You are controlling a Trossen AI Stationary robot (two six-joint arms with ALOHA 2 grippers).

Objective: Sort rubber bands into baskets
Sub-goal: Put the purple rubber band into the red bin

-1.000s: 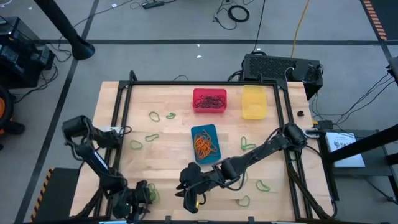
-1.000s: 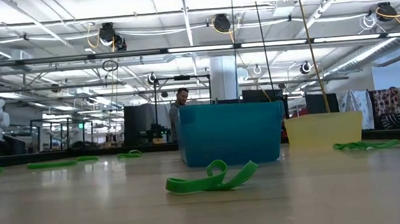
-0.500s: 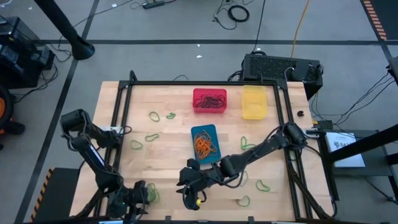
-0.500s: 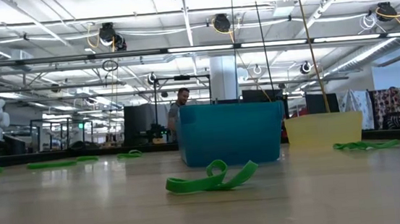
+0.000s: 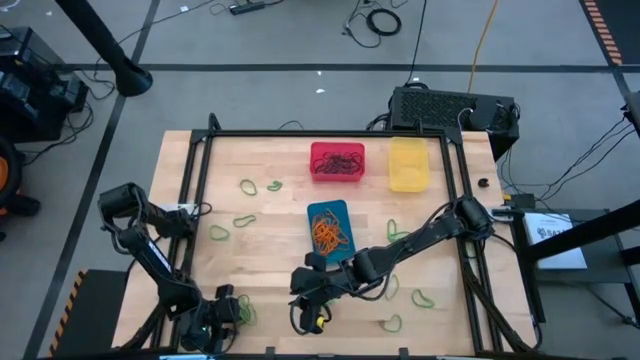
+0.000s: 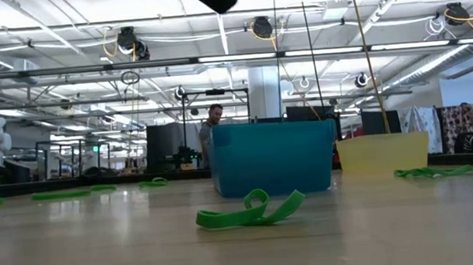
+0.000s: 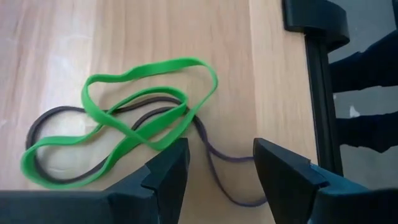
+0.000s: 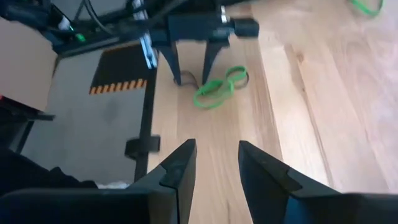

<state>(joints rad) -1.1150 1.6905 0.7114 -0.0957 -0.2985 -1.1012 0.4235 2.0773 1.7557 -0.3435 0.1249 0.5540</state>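
Left wrist view: left hand (image 7: 217,165), fingers apart, over tangled rubber bands (image 7: 124,130); no legible writing.

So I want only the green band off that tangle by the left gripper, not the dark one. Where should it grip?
Grip the green rubber band at its free outer loop, coming straight down. That arc lies clear of the dark rubber band, which crosses it nearer the left gripper, whose jaws are open.

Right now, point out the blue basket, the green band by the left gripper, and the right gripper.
blue basket (image 5: 331,210): high view, on its far rim.
green band (image 7: 149,68): left wrist view, on the upper arc of the loop.
right gripper (image 8: 216,165): right wrist view, midway between its open fingertips.
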